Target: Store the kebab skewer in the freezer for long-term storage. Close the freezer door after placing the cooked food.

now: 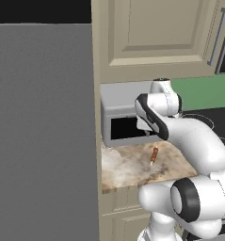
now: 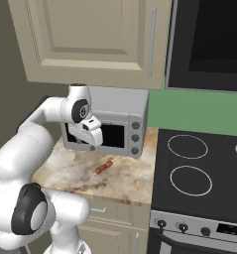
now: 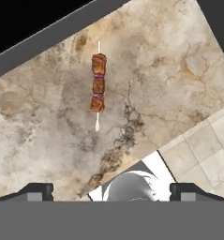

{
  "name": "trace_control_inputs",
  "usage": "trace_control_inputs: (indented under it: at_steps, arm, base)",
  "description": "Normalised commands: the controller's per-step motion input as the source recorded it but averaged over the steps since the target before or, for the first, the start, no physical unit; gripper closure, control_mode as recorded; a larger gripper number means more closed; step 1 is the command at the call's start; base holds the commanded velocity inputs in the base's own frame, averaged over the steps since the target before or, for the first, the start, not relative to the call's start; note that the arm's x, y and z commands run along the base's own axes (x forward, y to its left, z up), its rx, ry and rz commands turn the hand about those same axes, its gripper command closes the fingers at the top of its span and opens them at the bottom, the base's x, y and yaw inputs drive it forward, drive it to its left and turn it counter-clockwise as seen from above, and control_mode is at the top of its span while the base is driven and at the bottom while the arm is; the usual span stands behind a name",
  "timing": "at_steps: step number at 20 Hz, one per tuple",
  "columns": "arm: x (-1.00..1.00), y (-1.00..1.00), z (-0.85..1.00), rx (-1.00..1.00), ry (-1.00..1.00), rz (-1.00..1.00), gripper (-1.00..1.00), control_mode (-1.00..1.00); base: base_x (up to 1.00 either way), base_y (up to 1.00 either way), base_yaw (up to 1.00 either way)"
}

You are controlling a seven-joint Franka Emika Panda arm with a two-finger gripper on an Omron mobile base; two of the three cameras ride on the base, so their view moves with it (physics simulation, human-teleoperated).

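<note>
Jaws spread wide, empty, poised above the kebab skewer lying flat on the surface, probably lined up for grasping.

a: where is the kebab skewer lying?
b: it is lying flat on the marble counter, three orange-brown meat chunks sitting on a thin pale stick, before the grey toaster oven.
</note>
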Motion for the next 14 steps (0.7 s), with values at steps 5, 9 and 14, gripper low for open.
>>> trace_control_inputs:
  at_steps: [5, 9, 14]
  arm:
    - [0.00, -0.24, -0.46, 0.00, 0.02, -0.33, -1.00, -1.00]
    - [0.00, -0.20, -0.44, 0.00, 0.00, -0.23, -1.00, -1.00]
    - [0.00, -0.06, -0.49, 0.00, 0.02, -0.14, -1.00, -1.00]
  base:
    - [0.00, 0.00, 0.00]
    - [0.00, 0.00, 0.00]
    - [0.00, 0.00, 0.00]
